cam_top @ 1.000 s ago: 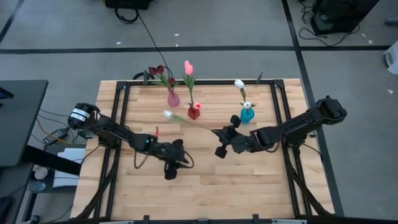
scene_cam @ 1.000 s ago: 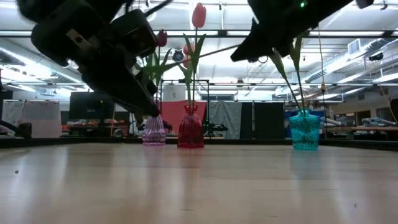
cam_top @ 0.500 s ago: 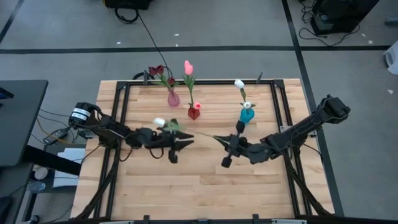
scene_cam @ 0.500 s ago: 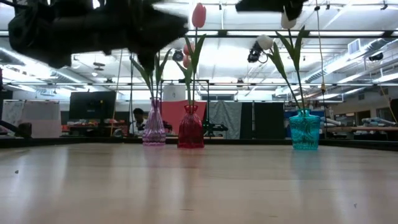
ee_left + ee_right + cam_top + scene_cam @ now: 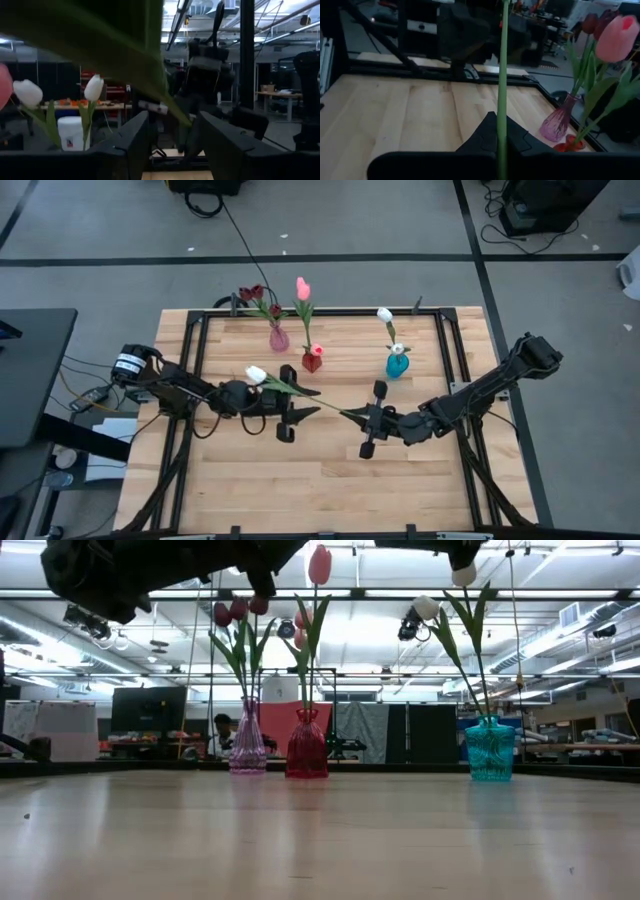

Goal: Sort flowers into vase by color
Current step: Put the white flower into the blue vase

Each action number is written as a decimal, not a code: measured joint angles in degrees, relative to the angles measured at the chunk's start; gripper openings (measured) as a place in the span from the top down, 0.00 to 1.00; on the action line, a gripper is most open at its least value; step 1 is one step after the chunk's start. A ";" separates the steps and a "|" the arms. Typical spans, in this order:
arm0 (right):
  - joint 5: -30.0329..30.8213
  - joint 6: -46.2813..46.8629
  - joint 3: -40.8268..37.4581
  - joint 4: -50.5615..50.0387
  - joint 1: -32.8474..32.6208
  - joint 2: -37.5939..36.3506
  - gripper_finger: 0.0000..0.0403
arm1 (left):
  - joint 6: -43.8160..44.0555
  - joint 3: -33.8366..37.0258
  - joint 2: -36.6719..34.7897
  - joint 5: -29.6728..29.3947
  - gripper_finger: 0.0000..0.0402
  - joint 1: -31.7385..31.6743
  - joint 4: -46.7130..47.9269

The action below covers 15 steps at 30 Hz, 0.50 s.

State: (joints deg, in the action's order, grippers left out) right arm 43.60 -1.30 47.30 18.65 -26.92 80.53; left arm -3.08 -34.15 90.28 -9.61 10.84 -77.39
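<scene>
A white tulip, its head (image 5: 256, 374) toward the table's left, lies nearly level in the air over the table's middle. Its green stem (image 5: 315, 397) runs to my right gripper (image 5: 360, 417), which is shut on it. My left gripper (image 5: 298, 404) is open. Its fingers (image 5: 131, 142) stand on either side of the stem and a leaf (image 5: 125, 55) without visibly touching. Dark maroon tulips stand in the pink glass vase (image 5: 279, 338), a pink one in the red vase (image 5: 312, 361), and white ones in the teal vase (image 5: 397, 365). My right gripper pinches the tulip's stem near its cut end (image 5: 502, 117) between its two fingers. It comes level from the table's right, and the stem runs on ahead in line with the fingers. The tulip is lifted clear of the table, its head away from the gripper.
The three vases stand in a row toward the table's far edge, also shown in the low view: pink (image 5: 247, 750), red (image 5: 306, 754) and teal (image 5: 490, 748). Bare wooden table (image 5: 330, 480) lies near the front edge. Black frame rails (image 5: 195, 350) run along the table's sides.
My left gripper has risen from the table, turned level and gone right to the stem. My right gripper has drawn back a little toward the near right with the tulip. The tulip's head has swung toward the table's left.
</scene>
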 joint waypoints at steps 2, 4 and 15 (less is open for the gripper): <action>-0.24 0.02 -0.48 -0.24 0.15 0.02 0.98 | -1.64 -0.40 0.02 -0.08 0.56 0.02 0.05; -0.29 0.02 -0.74 -0.31 0.52 0.05 0.97 | -2.92 -0.85 0.04 -0.77 0.58 0.04 0.05; -1.04 1.15 -2.74 -1.55 1.91 -0.27 0.68 | -5.43 -1.05 0.04 -4.06 0.97 0.04 1.12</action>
State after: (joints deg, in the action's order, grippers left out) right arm 42.56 -0.15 44.56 17.11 -25.01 80.26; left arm -8.51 -35.20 90.32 -13.67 10.87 -76.26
